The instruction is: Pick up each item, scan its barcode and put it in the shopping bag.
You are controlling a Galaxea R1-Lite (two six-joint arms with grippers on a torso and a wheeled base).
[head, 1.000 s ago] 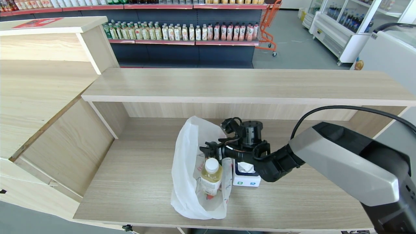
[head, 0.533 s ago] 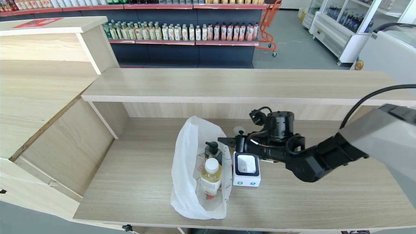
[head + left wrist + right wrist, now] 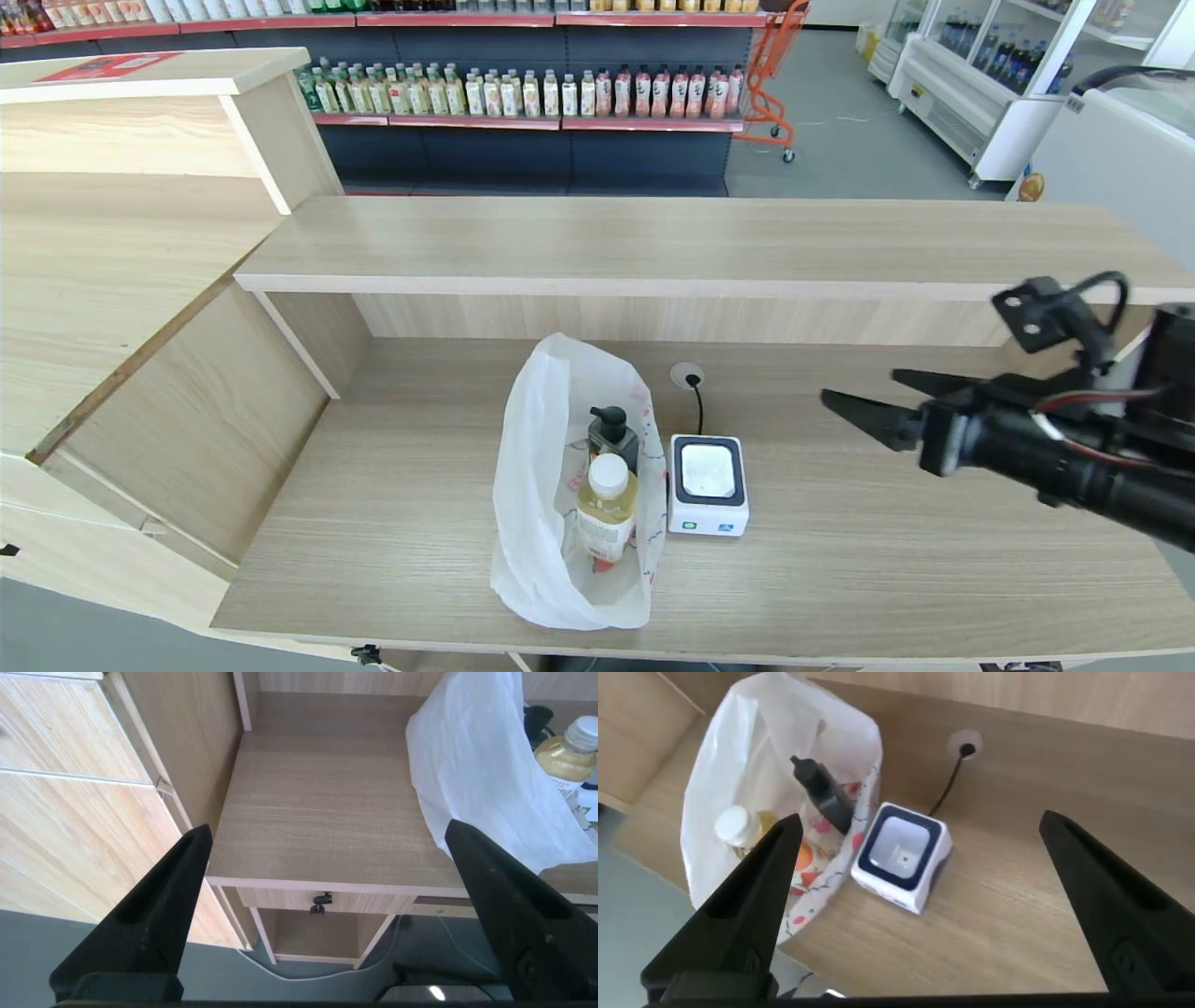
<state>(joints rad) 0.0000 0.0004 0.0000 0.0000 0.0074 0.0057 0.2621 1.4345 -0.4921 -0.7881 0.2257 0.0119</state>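
Shopping bag (image 3: 546, 485), white plastic, stands open mid-worktop (image 3: 887, 579). Inside it: pale-yellow drink bottle (image 3: 607, 511), white cap, upright; black pump bottle (image 3: 613, 435) just at its 12 o'clock. Barcode scanner (image 3: 708, 485) just beside bag, at 3 o'clock. Right gripper (image 3: 861, 390) hovers at scanner's 3 o'clock, well apart, fingers (image 3: 854, 415) spread, nothing between. Left gripper (image 3: 327, 831) off worktop's near edge, toward bag's 7 o'clock, fingers (image 3: 149, 924) spread, empty.

Counter (image 3: 887, 560) faced in pale wood grain, matt, shopping bag (image 3: 532, 485) made of thin white plastic, crinkled, scanner (image 3: 708, 518) cased in smooth white plastic, shiny dark top, right gripper (image 3: 859, 385) finished matt black.
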